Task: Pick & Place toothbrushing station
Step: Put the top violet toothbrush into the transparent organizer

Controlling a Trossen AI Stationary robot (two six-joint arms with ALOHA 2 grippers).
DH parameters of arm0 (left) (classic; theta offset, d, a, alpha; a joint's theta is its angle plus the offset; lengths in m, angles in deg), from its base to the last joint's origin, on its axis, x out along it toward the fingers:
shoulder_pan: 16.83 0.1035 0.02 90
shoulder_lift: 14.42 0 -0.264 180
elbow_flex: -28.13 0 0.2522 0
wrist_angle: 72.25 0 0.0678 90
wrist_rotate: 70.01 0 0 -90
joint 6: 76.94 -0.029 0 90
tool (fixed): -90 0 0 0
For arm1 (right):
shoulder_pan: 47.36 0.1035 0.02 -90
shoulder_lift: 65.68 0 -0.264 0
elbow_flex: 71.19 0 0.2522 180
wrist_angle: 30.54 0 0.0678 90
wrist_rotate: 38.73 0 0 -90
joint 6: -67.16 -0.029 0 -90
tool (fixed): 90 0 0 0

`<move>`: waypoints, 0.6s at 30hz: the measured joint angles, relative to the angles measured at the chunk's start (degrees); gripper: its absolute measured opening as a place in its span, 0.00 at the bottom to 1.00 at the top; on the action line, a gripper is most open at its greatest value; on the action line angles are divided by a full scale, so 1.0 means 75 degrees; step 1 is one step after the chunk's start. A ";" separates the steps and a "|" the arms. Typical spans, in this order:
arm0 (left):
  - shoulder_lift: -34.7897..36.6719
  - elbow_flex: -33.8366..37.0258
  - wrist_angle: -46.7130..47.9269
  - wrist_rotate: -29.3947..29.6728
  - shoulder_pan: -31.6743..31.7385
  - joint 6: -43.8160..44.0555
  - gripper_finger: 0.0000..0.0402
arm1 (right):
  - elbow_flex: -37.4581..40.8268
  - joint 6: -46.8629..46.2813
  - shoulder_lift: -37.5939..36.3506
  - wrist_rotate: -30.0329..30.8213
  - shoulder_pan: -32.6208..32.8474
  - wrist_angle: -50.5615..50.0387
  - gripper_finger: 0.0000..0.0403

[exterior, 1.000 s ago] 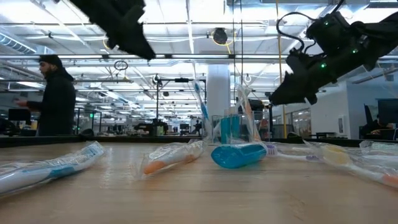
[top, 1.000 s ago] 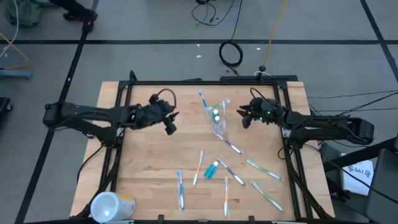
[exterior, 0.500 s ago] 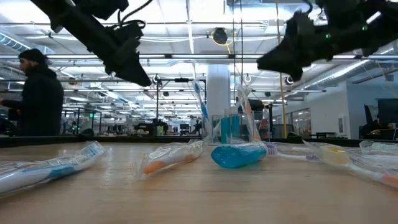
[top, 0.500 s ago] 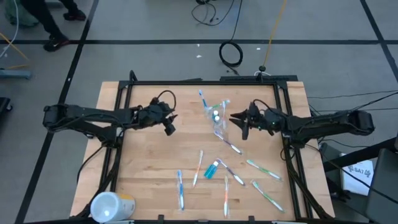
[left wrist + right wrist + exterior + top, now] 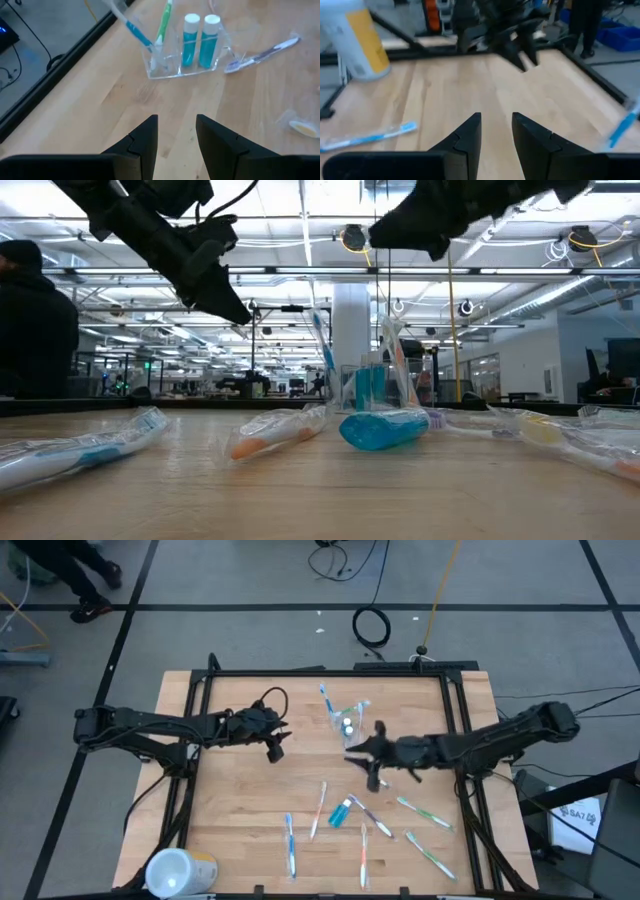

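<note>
A small clear plastic cup [image 5: 347,724] stands at the table's far middle, with a blue and a green toothbrush and two blue toothpaste tubes upright in it; it also shows in the left wrist view [image 5: 186,55]. Several wrapped toothbrushes [image 5: 319,810] and a blue toothpaste tube [image 5: 342,810] lie flat on the near half of the table. My left gripper [image 5: 278,747] hangs open and empty to the left of the cup. My right gripper [image 5: 364,768] hangs open and empty above the table's middle, just on the near side of the cup.
A large white and yellow cylinder [image 5: 178,870] stands at the near left corner. A purple-white toothbrush [image 5: 260,53] lies beside the cup. A black frame [image 5: 190,720] runs along the table's left, far and right sides. A person [image 5: 30,320] stands beyond the table.
My right gripper has gone from the far right toward the table's left and near edges, ending over the middle, close to the cup, with its arm stretched out. My left gripper has come down a little. Nothing on the table has moved.
</note>
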 joint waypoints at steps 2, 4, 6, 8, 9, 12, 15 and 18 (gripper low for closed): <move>-0.0060 0.0000 0.0018 -0.0006 0.0000 0.0000 0.35 | -0.0426 -0.0015 0.0354 0.0197 0.0179 -0.0530 0.25; -0.0062 0.0000 0.0023 -0.0009 0.0000 0.0012 0.35 | -0.0775 -0.0054 0.0635 0.0196 0.0286 -0.0818 0.25; -0.0044 0.0000 0.0003 -0.0009 0.0000 0.0012 0.35 | -0.0948 -0.0265 0.0863 0.0201 0.0361 -0.1108 0.25; -0.0058 0.0000 0.0040 -0.0013 0.0000 0.0021 0.35 | -0.0976 -0.0542 0.1027 0.0191 0.0421 -0.1465 0.25; -0.0057 0.0000 0.0031 -0.0020 0.0000 0.0032 0.35 | -0.0972 -0.0735 0.1074 0.0192 0.0464 -0.1801 0.25; -0.0053 0.0000 0.0022 -0.0020 -0.0003 0.0044 0.35 | -0.0971 -0.1532 0.1257 0.0194 0.0569 -0.2696 0.25; -0.0053 0.0000 0.0045 -0.0020 -0.0009 0.0214 0.35 | -0.0956 -0.2202 0.1390 0.0169 0.0661 -0.3421 0.25; -0.0053 0.0000 0.0067 -0.0020 -0.0009 0.0469 0.35 | -0.0955 -0.2459 0.1531 0.0163 0.0667 -0.3922 0.25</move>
